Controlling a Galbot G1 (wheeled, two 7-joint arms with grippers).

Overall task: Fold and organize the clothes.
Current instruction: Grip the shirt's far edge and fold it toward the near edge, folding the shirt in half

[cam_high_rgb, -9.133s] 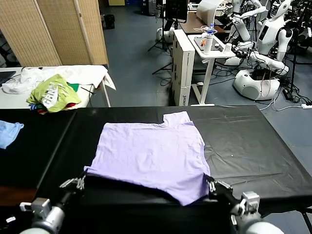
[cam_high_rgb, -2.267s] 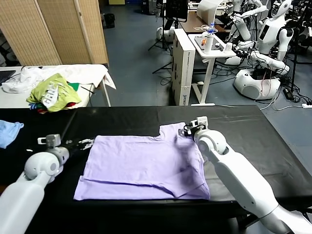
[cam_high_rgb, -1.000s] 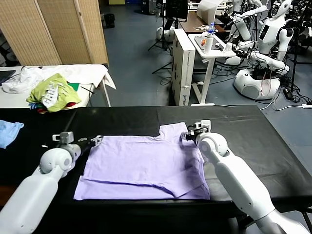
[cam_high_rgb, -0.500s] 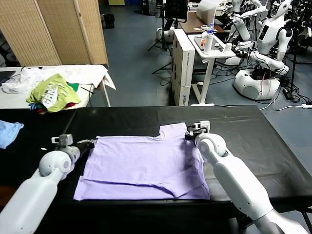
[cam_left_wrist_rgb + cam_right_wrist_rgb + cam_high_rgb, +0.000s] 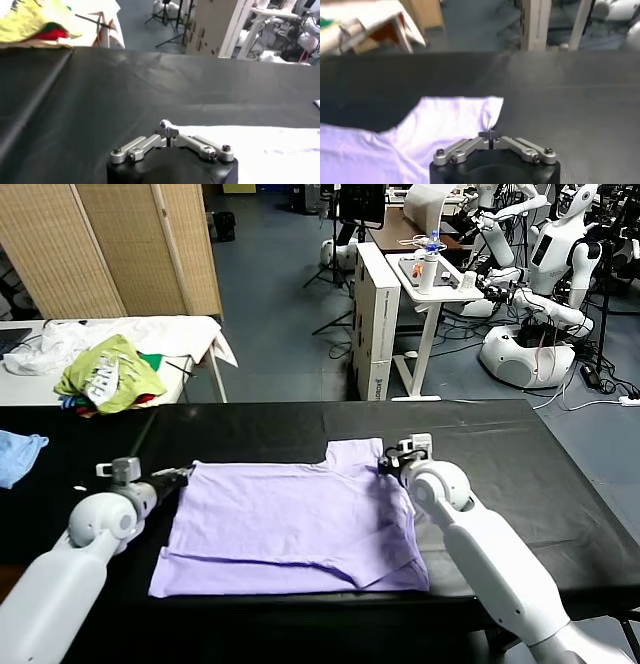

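The light lavender T-shirt [image 5: 290, 519] lies flat on the black table [image 5: 520, 474], its near part doubled over itself. My left gripper [image 5: 185, 473] sits low at the shirt's far left corner, shut on that corner. In the left wrist view the closed gripper [image 5: 169, 129] meets the pale cloth [image 5: 260, 145] right at its edge. My right gripper [image 5: 385, 465] is at the far right edge, beside the sleeve, shut on the fabric. The right wrist view shows cloth [image 5: 445, 120] drawn up in a thin crease into the closed gripper [image 5: 490, 134].
A lime-green and white garment heap [image 5: 108, 376] lies on a white side table [image 5: 190, 334] at the back left. A small light-blue cloth [image 5: 18, 456] rests at the far left edge. Behind the black table stand a white cabinet [image 5: 378, 324], a table with a bottle [image 5: 430, 274] and other robots [image 5: 560, 244].
Both grippers were open a second ago and have closed on the shirt's far edge. The left gripper and its corner shifted slightly leftwards.
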